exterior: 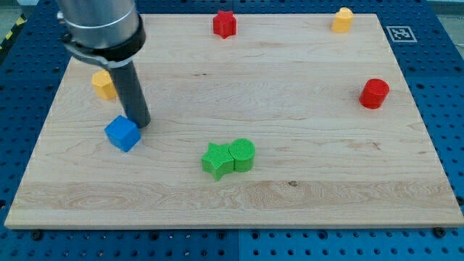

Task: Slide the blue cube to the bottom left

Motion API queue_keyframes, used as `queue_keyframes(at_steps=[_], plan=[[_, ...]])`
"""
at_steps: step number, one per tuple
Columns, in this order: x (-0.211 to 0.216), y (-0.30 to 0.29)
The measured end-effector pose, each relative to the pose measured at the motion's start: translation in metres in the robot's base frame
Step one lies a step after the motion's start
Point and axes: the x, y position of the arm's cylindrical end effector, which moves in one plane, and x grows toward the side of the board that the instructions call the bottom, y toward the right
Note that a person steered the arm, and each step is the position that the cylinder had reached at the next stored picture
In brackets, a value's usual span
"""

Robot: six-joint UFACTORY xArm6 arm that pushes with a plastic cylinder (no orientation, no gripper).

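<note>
The blue cube [122, 133] lies on the wooden board [290, 196] at the view's left, a little below mid-height. My tip [141, 124] stands just to the cube's upper right, touching or nearly touching its edge. The dark rod rises from there to the arm's grey body at the view's top left.
A yellow block [104, 85] sits above the blue cube, left of the rod. A green star [217, 160] and a green cylinder [243, 154] touch at the bottom middle. A red star [225, 24] is at the top, a yellow block [342, 19] top right, a red cylinder [375, 93] right.
</note>
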Motion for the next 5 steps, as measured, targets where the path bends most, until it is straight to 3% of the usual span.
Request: queue_keyframes(at_steps=[3, 5], plan=[[0.056, -0.023], [0.065, -0.039]])
